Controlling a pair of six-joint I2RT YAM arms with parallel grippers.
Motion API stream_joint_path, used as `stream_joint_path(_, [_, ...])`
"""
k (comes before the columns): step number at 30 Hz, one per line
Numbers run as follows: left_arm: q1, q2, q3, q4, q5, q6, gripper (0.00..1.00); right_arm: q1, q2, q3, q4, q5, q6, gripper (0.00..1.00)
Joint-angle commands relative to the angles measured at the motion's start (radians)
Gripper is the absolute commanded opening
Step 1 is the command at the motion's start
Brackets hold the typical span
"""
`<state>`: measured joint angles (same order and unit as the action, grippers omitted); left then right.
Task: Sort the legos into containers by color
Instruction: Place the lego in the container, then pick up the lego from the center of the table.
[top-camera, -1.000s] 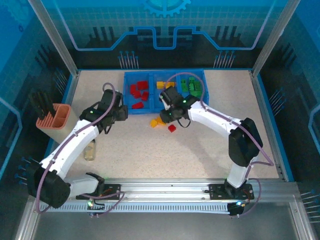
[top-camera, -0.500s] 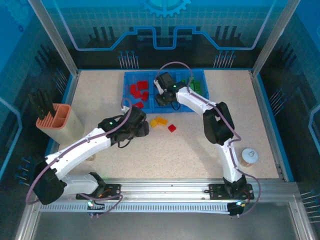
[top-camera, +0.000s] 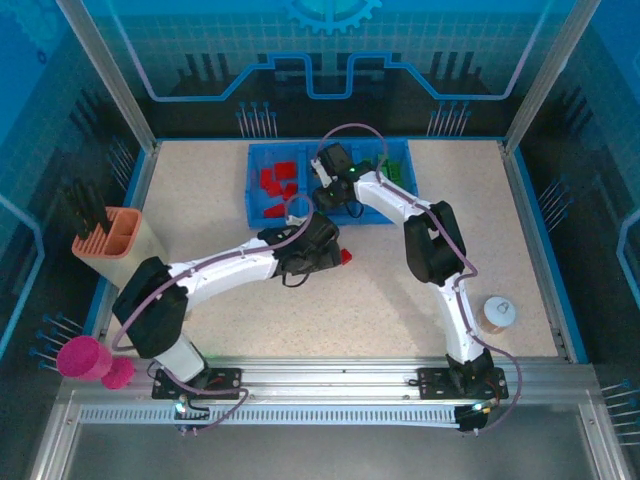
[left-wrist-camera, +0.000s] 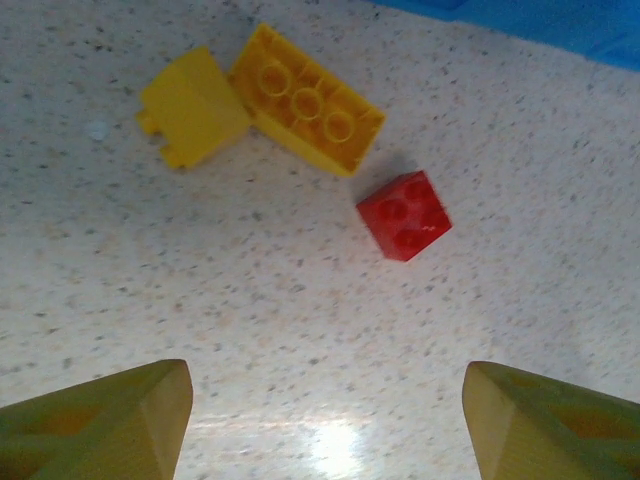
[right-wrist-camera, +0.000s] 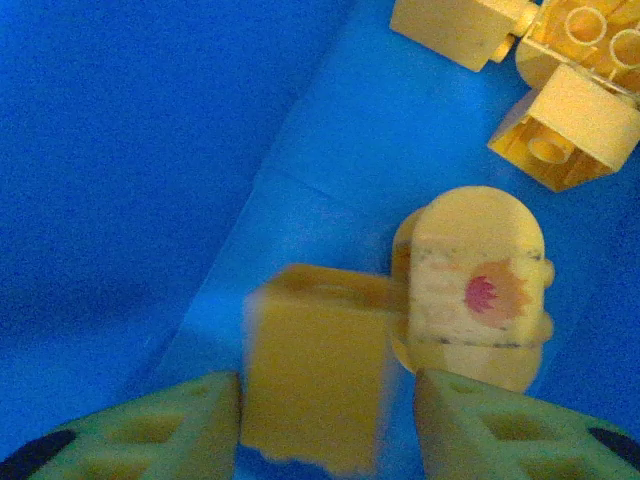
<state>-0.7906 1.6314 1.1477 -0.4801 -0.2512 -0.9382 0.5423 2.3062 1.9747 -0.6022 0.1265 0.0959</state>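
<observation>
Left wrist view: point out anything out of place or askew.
A red brick, a long yellow brick and a small yellow brick lie loose on the table, outside the blue tray. The long one is flipped, hollow underside up; the small one sits askew beside it.

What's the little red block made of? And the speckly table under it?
The red block looks like hard moulded plastic, slightly glossy: crisp edges, round studs, even colour. The table looks like smooth speckled laminate or stone-like composite; a bright glare patch suggests a polished finish.
</observation>
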Motion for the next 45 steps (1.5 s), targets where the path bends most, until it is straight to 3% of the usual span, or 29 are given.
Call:
stream_joint_path(1, [-0.011, 0.045, 0.065, 0.024, 0.037, -0.086, 0.74, -0.003, -0.091, -0.007, 0.004, -0.013, -0.023, 0.55])
stream_joint_path(14, [-0.027, 0.254, 0.212, -0.021, 0.042, -0.236, 0.74, -0.029, -0.292, -0.09, 0.045, -0.053, -0.025, 0.61])
stream_joint_path(23, [-0.028, 0.39, 0.315, -0.077, 0.016, -0.262, 0.7, -0.128, -0.674, -0.423, 0.184, -0.036, 0.002, 0.66])
stream_joint_path(30, [-0.022, 0.468, 0.357, -0.075, 0.036, -0.26, 0.57, -0.214, -0.866, -0.598, 0.201, -0.023, 0.035, 0.69])
stream_joint_path(38, [-0.014, 0.506, 0.363, -0.107, 0.01, -0.256, 0.55, -0.32, -0.938, -0.746, 0.254, -0.082, 0.097, 0.69])
stream_joint_path(45, [0.007, 0.51, 0.348, -0.104, 0.029, -0.238, 0.4, -0.332, -0.944, -0.796, 0.256, -0.089, 0.108, 0.69])
